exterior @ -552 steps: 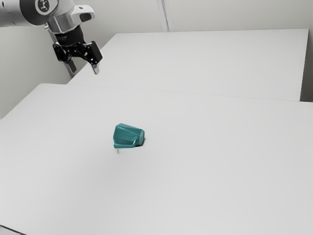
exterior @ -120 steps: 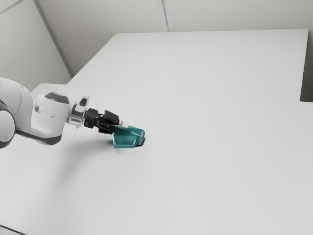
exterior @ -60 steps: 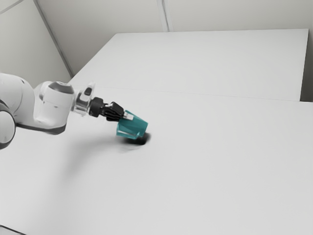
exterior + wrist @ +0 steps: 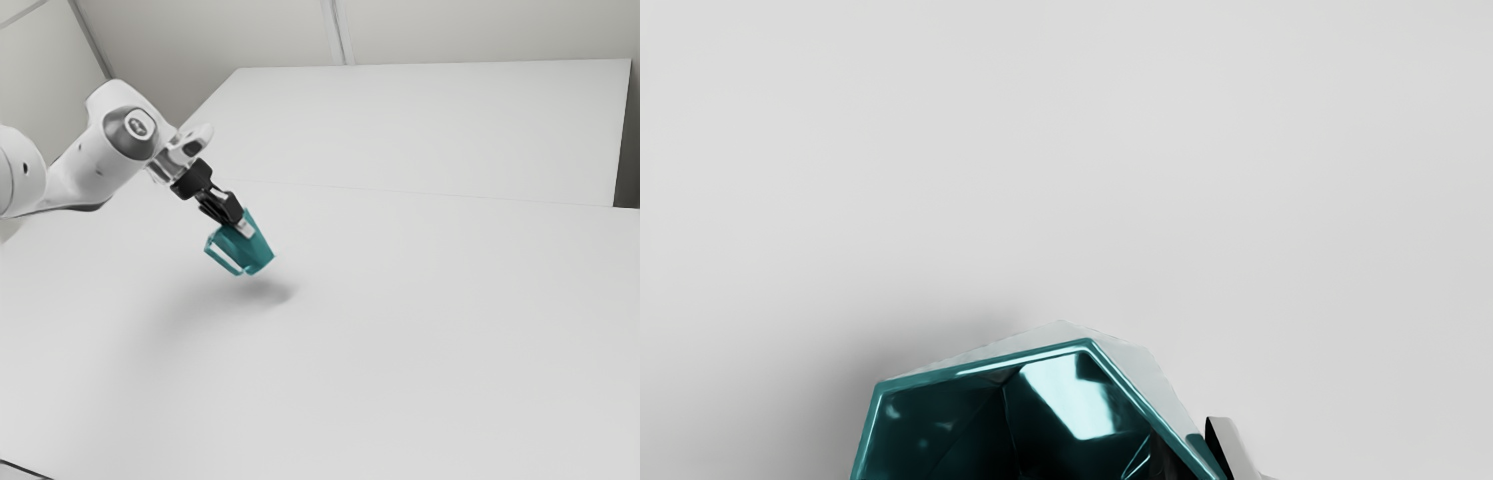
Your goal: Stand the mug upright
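Note:
The teal mug hangs tilted above the white table, its shadow separate below it. My gripper comes down from the exterior view's upper left and is shut on the mug's wall. In the wrist view the faceted mouth of the mug faces the camera, with its dark inside showing. There the gripper pinches the rim, one finger outside and the other, dark and partly hidden, inside the mug.
A second white surface lies beyond the table, toward the back wall. A dark line crosses the exterior view's lower left corner.
The gripper has come down from the exterior view's upper left, taken hold of the lying mug and raised it. Over the last half second the hand has tilted steeper, turning the mug.

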Available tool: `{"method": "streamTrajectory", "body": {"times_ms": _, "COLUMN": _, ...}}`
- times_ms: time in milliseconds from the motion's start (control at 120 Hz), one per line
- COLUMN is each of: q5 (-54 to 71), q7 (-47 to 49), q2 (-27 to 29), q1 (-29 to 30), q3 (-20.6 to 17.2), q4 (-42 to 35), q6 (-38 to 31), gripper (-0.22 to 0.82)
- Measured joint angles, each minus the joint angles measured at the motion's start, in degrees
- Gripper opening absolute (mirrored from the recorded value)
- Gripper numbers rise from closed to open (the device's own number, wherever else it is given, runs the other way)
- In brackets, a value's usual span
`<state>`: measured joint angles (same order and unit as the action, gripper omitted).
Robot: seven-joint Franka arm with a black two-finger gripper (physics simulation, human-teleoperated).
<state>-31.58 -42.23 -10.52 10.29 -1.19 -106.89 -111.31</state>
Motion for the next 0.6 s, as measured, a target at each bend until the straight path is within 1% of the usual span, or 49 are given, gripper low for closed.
{"method": "streamTrajectory", "body": {"times_ms": 258, "q5": 14.3, "q7": 10.8, "q2": 1.4, "q1": 0.0, "q3": -4.3, "q4": -1.1, "q6": -1.9, "gripper": -0.18}}
{"method": "streamTrajectory", "body": {"times_ms": 600, "q5": 23.7, "q7": 24.2, "q2": 4.0, "q1": -0.9, "q3": -6.2, "q4": -5.7, "q6": -5.8, "gripper": -0.18}}
